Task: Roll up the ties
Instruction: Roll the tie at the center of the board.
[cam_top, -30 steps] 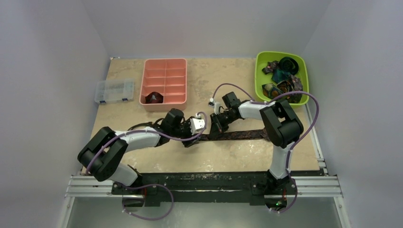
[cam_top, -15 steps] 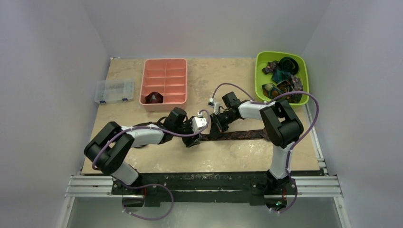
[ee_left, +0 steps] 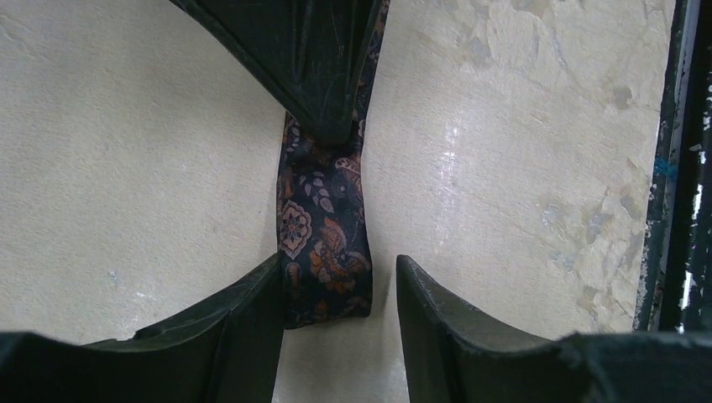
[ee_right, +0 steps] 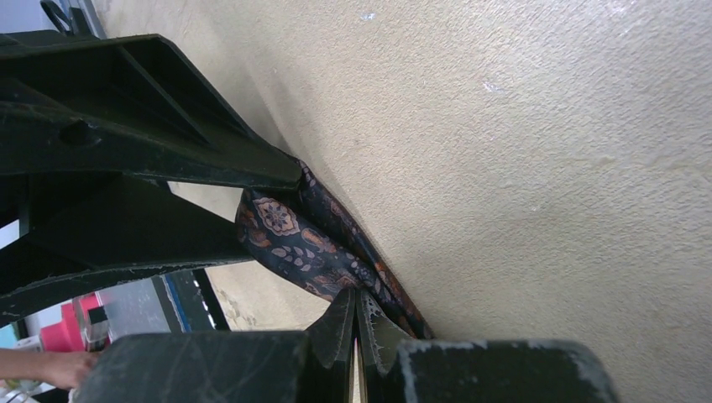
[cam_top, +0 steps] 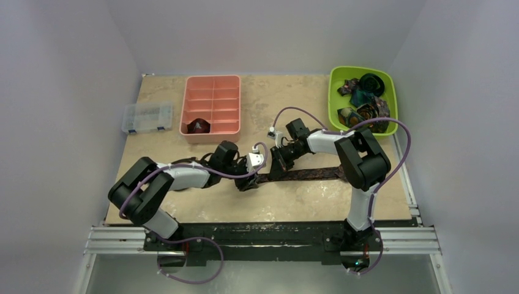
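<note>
Dark paisley tie point(cam_top: 306, 174) lies flat across the middle of the tabletop point(cam_top: 294, 205), not rolled yet: right fingers point(ee_right: 336, 326) are clamped shut on it, and left fingers point(ee_left: 243, 319) are parted either side of its end, gripping nothing. One rolled coil point(cam_top: 199, 126) sits in the pink tray point(cam_top: 212, 82), lower-left compartment, and other ties point(cam_top: 366, 98) are heaped in the green bin point(cam_top: 333, 86) at upper right, so I'd call it early going. No readable writing anywhere.

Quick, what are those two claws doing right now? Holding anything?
Left gripper: open, straddling the end of the tie without clamping it.
Right gripper: shut, pinching the same tie.
</note>
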Available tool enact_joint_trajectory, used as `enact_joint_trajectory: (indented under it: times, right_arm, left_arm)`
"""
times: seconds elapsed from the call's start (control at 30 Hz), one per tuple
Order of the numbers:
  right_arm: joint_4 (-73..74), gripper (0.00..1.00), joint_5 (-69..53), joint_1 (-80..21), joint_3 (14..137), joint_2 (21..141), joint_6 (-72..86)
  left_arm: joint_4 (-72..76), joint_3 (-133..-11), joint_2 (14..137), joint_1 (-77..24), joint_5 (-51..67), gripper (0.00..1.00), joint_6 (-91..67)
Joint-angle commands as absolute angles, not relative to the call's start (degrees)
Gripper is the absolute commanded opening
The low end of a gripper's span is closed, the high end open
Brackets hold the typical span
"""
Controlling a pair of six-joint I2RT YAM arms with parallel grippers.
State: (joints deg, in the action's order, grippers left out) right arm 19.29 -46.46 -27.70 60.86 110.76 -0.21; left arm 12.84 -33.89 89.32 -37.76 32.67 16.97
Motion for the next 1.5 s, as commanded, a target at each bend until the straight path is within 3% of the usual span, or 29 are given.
enact_joint_trajectory:
  times: [0.0,0.47,0.67,0.9,1.07,1.27,1.47]
  right_arm:
    - [21.1,0.00,-40.5,-27.7,60.7,111.8,-3.4]
    - [21.9,0.00,-41.6,-27.7,62.3,112.6,-2.9]
    - [22.5,0.00,-41.6,-27.7,62.8,113.3,-3.3]
    - [25.0,0.00,-40.3,-27.6,62.9,113.3,-6.4]
    - [26.5,0.00,-40.0,-27.1,62.0,112.8,-7.7]
    - [26.4,0.00,-40.5,-26.3,61.0,112.3,-7.8]
    - [25.8,0.00,-40.6,-26.2,61.9,112.8,-6.6]
  left_arm:
    - [15.6,-33.4,87.3,-37.3,34.7,0.48,15.6]
    - [19.3,-42.6,91.9,-39.5,33.4,0.35,16.7]
    - [18.3,-40.7,89.5,-38.3,31.1,0.56,10.9]
    - [20.1,-31.3,83.8,-35.6,30.0,0.73,7.4]
    - [25.0,-28.9,87.2,-35.7,29.8,0.74,8.8]
    - [25.2,-31.1,92.3,-36.6,27.1,0.65,9.6]
    - [24.8,-31.4,91.3,-37.8,29.2,0.41,11.9]
